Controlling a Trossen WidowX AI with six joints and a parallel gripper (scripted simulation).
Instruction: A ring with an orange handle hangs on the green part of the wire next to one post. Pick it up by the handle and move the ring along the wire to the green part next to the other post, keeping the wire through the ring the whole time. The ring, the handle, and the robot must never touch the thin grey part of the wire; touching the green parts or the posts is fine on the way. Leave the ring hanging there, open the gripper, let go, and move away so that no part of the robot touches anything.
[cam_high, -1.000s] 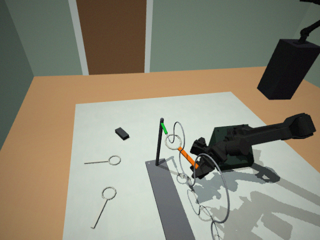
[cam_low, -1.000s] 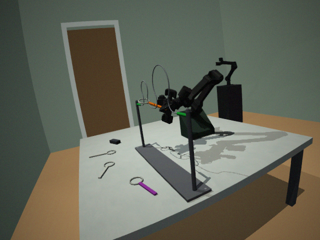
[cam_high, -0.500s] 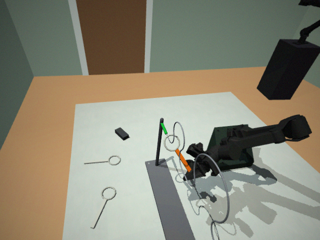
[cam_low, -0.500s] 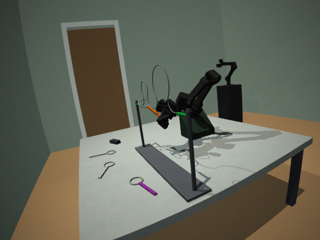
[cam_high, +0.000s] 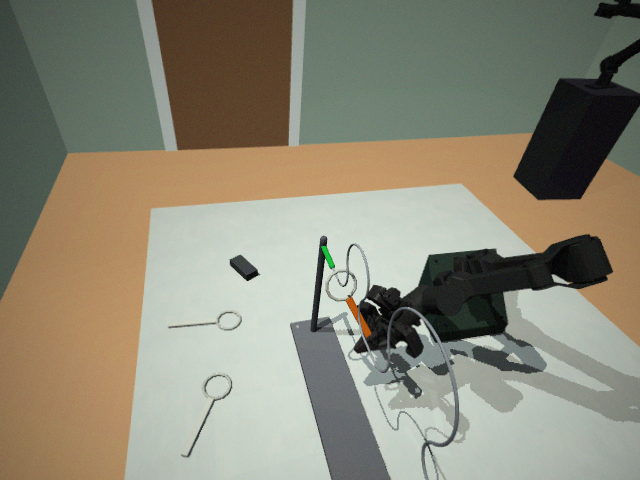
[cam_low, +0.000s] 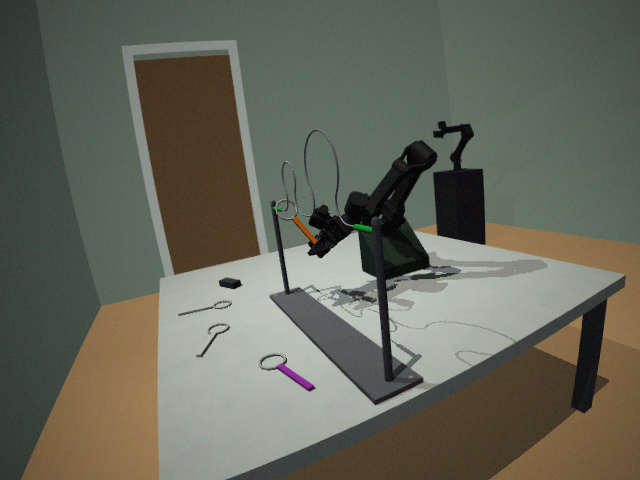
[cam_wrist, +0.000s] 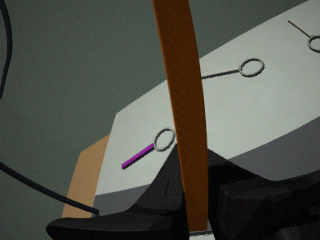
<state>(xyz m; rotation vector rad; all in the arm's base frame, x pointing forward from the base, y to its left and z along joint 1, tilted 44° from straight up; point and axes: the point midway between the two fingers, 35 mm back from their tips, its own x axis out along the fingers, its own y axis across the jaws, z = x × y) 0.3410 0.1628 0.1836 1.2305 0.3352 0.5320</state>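
Note:
The ring (cam_high: 326, 285) (cam_low: 276, 209) is around the wire near the far post (cam_high: 318, 289) (cam_low: 280, 253), at the low bend just past the far green part (cam_high: 327, 256) (cam_low: 277, 208). Whether it touches the grey wire (cam_high: 455, 392) (cam_low: 338, 170) (cam_wrist: 10, 40) cannot be told. The orange handle (cam_high: 356, 312) (cam_low: 303, 228) (cam_wrist: 185, 100) slants down from the ring. My gripper (cam_high: 368, 336) (cam_low: 315, 243) (cam_wrist: 186, 148) is shut on the handle's lower end, below the ring. The other green part (cam_low: 363, 227) is at the near post (cam_low: 382, 304).
Wire loops rise close to my gripper and arm. The grey base (cam_high: 330, 382) (cam_low: 330, 330) joins the posts. A purple-handled ring (cam_low: 294, 377) (cam_wrist: 138, 156), two plain ring tools and a black block (cam_high: 243, 267) (cam_low: 230, 283) lie on the table beyond the base.

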